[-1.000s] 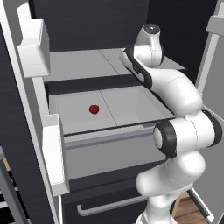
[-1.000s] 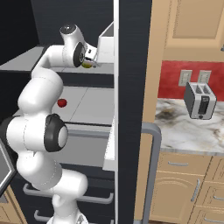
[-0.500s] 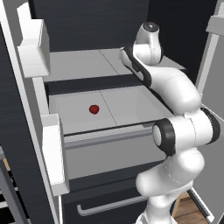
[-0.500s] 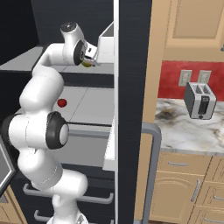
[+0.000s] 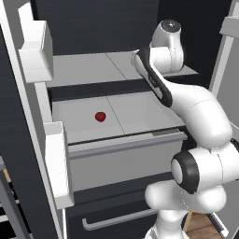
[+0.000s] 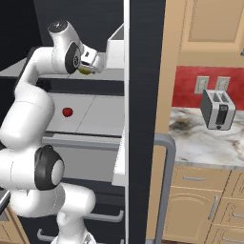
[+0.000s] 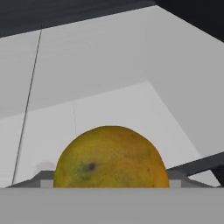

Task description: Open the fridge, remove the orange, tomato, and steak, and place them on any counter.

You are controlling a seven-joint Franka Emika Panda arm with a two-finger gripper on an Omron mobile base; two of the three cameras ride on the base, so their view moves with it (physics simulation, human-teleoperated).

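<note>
The fridge [image 5: 98, 28] stands open, its dark right door [image 6: 143, 95] edge-on in the right base view. My gripper [image 6: 90, 67] reaches over the upper pale shelf [image 5: 88, 70] and is shut on the orange [image 6: 86, 71]. In the hand view this yellowish-orange fruit [image 7: 111, 157] sits right between the fingers. On the lower shelf the tomato [image 5: 100, 116] lies alone as a small red ball [image 6: 67, 112]. The steak is out of view. To the right of the fridge is the marbled counter [image 6: 205, 145].
A steel toaster [image 6: 217, 109] stands on the counter before a red backsplash. White door bins [image 5: 35, 49] hang on the left door. Below the shelves a grey drawer front [image 5: 126, 158] projects toward the arm. Beige cabinets [image 6: 200, 200] sit under the counter.
</note>
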